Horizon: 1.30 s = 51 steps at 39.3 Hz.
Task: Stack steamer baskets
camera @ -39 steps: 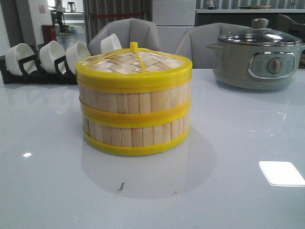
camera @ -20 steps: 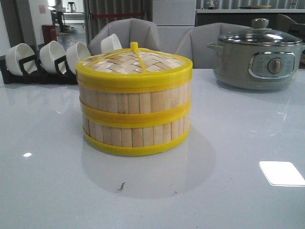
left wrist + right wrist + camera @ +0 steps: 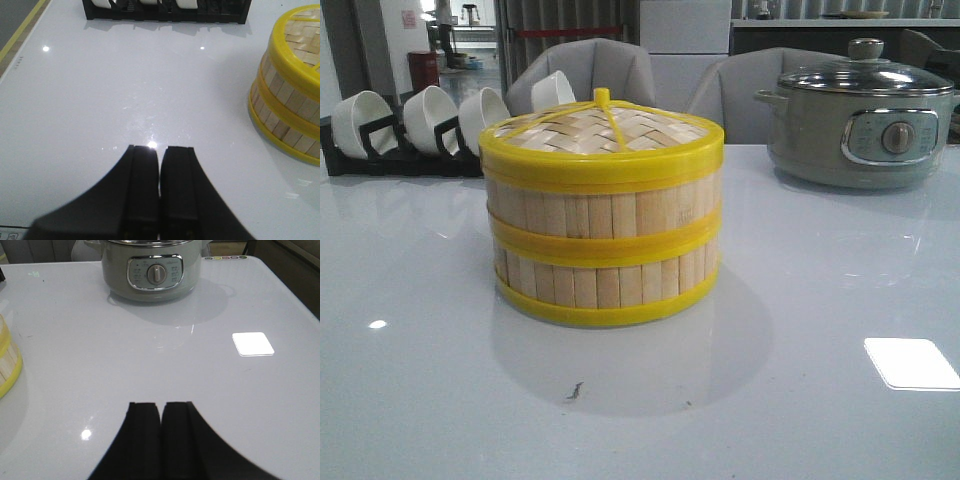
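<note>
Resting clenched on nothing: left claw (image 3: 160, 192), right claw (image 3: 161, 437) | steamer baskets (image 3: 602, 245) stacked mid-counter (image 3: 820, 300), lid (image 3: 600, 130) on top | unchanged from a second ago (task looks done)

The shiny white bench (image 3: 800, 300) holds the stacked round bamboo steamer baskets (image 3: 602, 245), a grey-green electric pot (image 3: 860, 130) and a black rack of white bowls (image 3: 405, 125).
</note>
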### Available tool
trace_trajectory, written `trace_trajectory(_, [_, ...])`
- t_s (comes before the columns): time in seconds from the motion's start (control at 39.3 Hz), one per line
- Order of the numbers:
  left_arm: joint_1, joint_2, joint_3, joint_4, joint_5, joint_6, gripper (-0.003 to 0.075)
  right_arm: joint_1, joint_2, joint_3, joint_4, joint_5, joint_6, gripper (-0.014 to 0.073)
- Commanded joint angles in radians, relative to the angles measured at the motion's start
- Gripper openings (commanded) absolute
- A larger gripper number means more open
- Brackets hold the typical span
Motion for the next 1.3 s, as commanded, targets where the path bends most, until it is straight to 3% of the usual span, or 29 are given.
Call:
trace_trajectory(0.0, [-0.001, 0.007, -0.026, 0.015, -0.098, -0.007, 0.0086, -0.005, 0.005, -0.029, 0.003, -0.075, -0.006, 0.0048])
trace_trajectory(0.2, [-0.001, -0.101, 0.018, 0.049, -0.214, -0.007, 0.0086, -0.005, 0.005, -0.029, 0.003, -0.075, -0.006, 0.0048])
trace_trajectory(0.38, [-0.001, -0.254, 0.181, 0.012, -0.366, -0.007, 0.0086, -0.005, 0.005, -0.029, 0.003, -0.075, -0.006, 0.0048])
trace_trajectory(0.71, [-0.001, -0.572, 0.500, -0.055, -0.470, -0.007, 0.0086, -0.005, 0.005, -0.029, 0.003, -0.075, -0.006, 0.0048])
trace_trajectory(1.27, [-0.001, -0.630, 0.604, -0.059, -0.499, -0.007, 0.0086, -0.005, 0.006, -0.029, 0.003, -0.075, -0.006, 0.0048])
